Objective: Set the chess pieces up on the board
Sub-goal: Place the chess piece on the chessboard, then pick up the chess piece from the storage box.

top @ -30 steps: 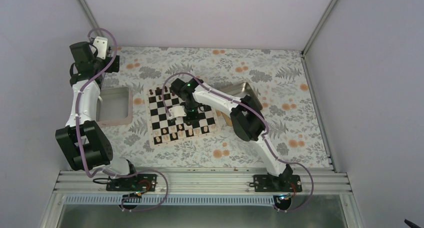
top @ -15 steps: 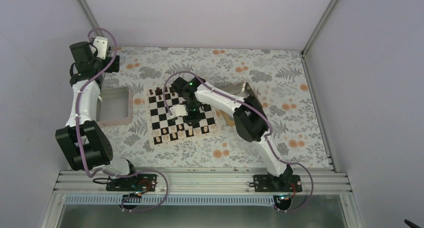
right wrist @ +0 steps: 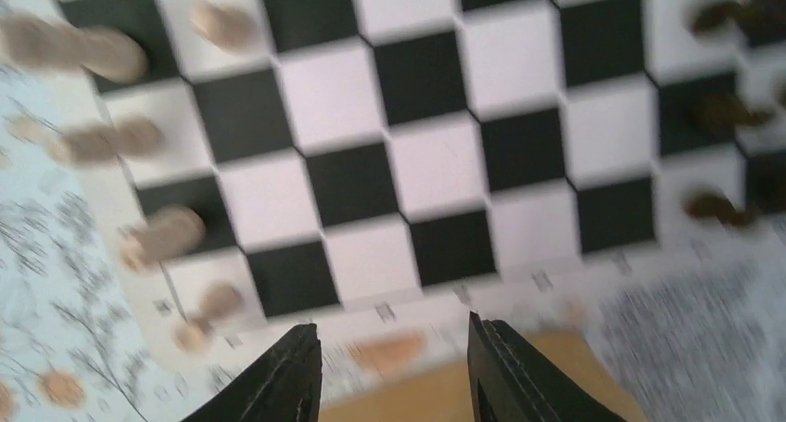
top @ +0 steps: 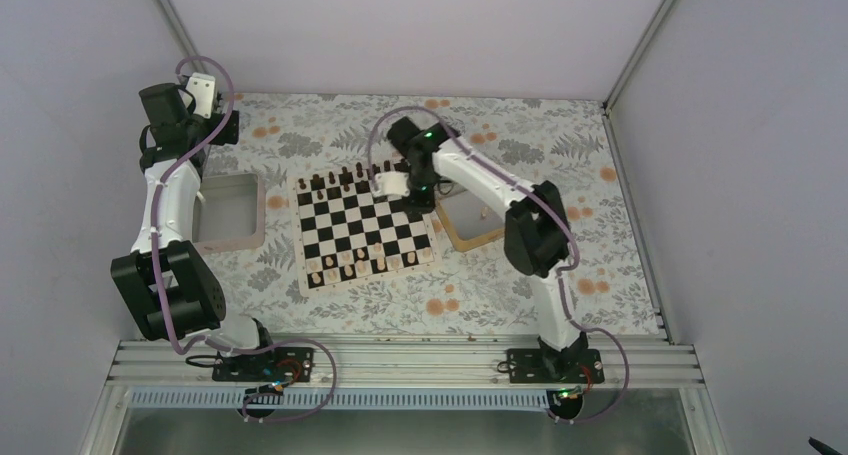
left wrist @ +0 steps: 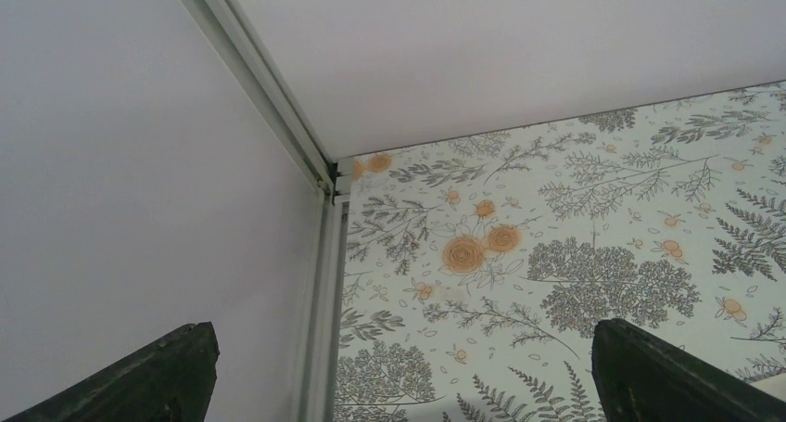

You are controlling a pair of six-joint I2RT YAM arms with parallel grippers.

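walls (top: 420, 35): plain pale lilac | table (top: 600, 175): floral-patterned cloth | corner posts (top: 645, 40): aluminium

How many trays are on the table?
2: a pale tray left of the board, and a gold tray right of it, partly hidden by the right arm.

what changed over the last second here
The right gripper swung from the near-right part of the board to the middle of its right edge, beside the gold tray. Its jaws now stand open with nothing between them. The left arm, the board and the pale tray stayed put.
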